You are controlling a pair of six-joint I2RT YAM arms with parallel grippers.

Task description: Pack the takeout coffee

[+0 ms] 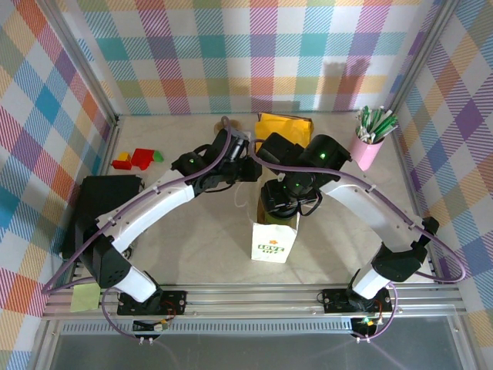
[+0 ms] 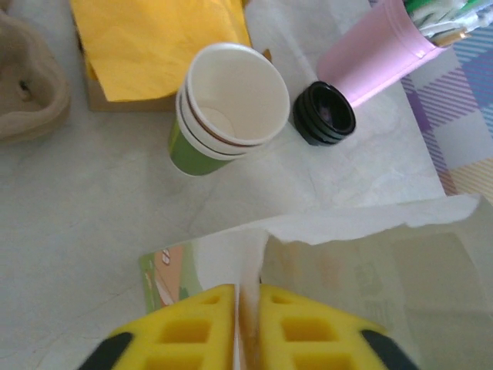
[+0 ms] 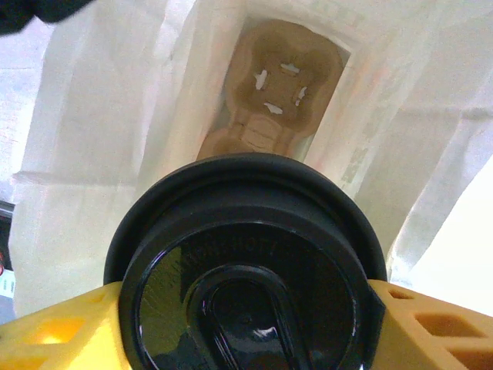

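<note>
Fingers [image 2: 192, 327] of the left gripper [image 2: 248, 301] are clenched on the upper edge of the white paper bag [image 2: 385, 262]. Further right, the right gripper [image 3: 246, 331] grasps the takeout coffee cup [image 3: 246, 262], its round black plastic lid facing the wrist camera, over the bag's open mouth. A brown moulded-pulp carrier [image 3: 277, 85] lies at the bag's bottom.

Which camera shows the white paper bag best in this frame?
Top external: the paper bag stands upright, printed front visible. Left wrist shows its rim pinched in the left gripper; right wrist looks into its mouth past the takeout coffee, a cardboard carrier at the bottom.
</note>
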